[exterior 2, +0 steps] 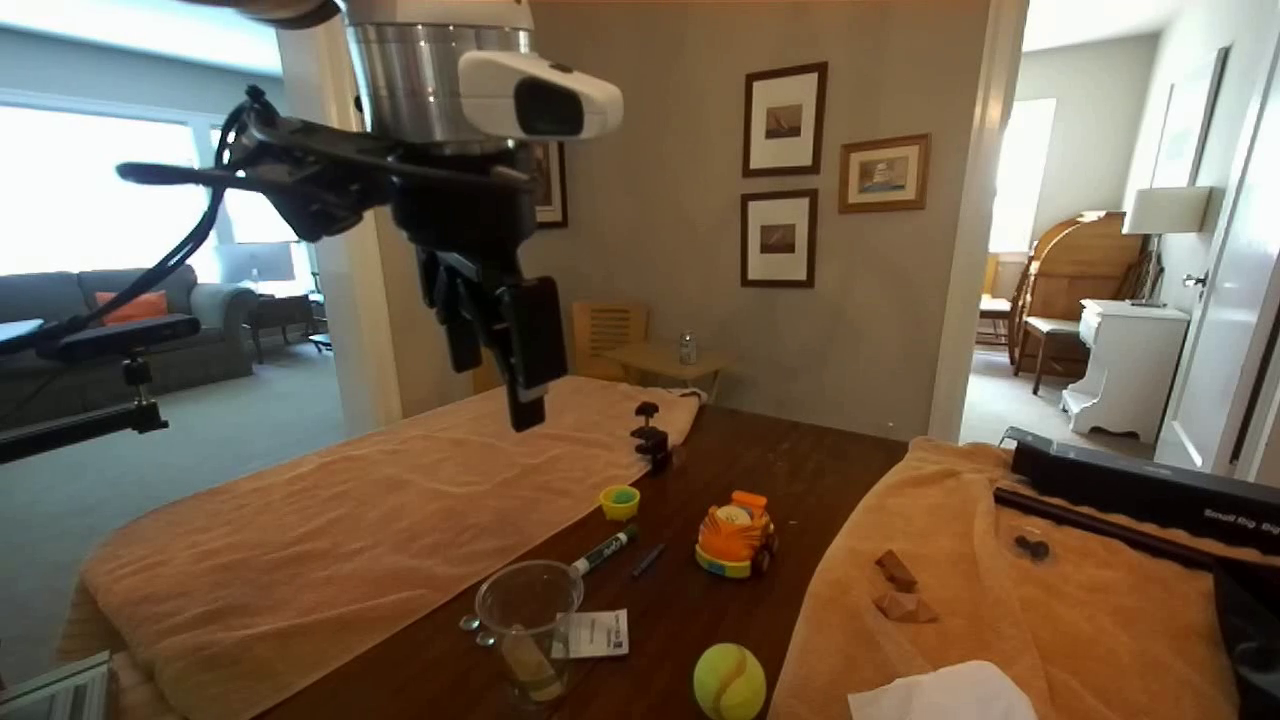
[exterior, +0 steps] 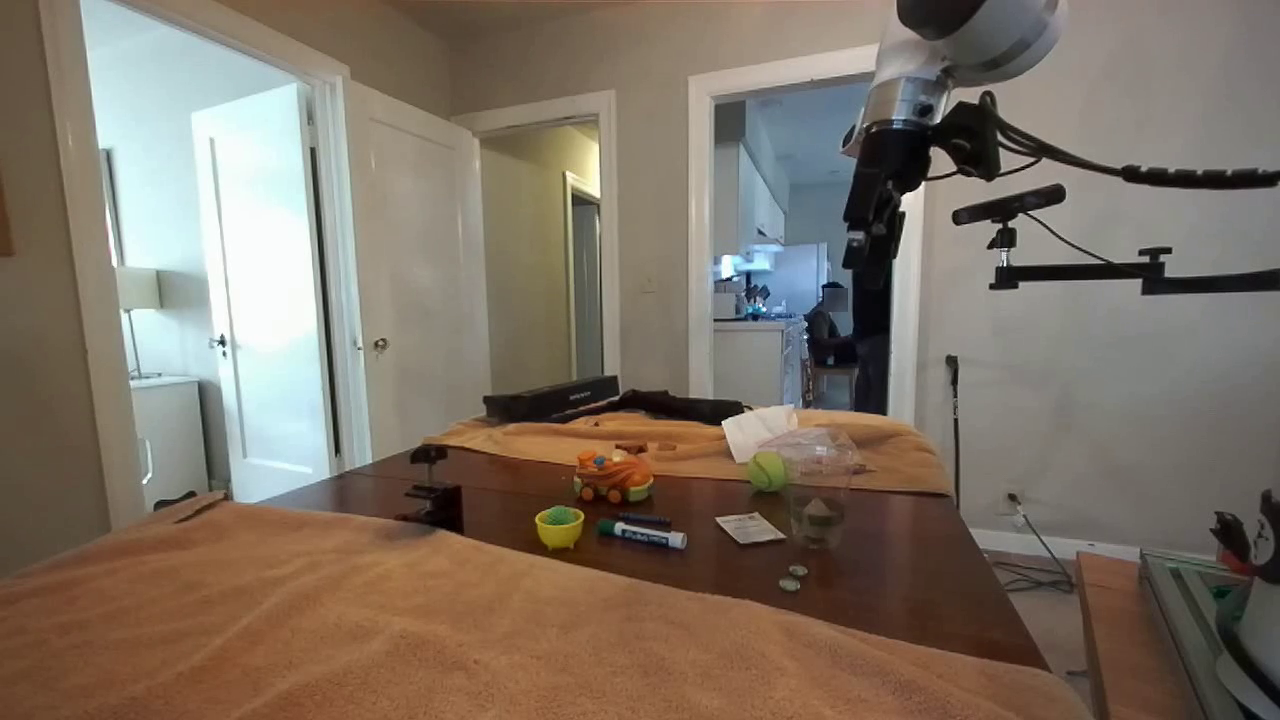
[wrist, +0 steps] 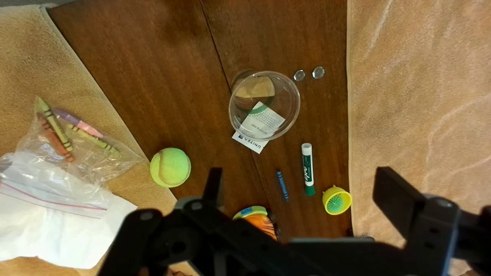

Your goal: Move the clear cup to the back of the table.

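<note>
Clear cup (exterior 2: pixel 530 635) is just standing upright on the desk (wrist: pixel 153 80), right beside a white packet (exterior: pixel 750 528), and the claw (wrist: pixel 300 184) hangs above, spread pretty wide.

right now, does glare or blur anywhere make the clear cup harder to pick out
In an exterior view, the clear cup looks faint against the dark table; in the wrist view it stands out more sharply, while the end effector looks dark and soft-edged, perhaps too close to focus; in an exterior view, the window is blown out white, but away from the clear cup.
</note>
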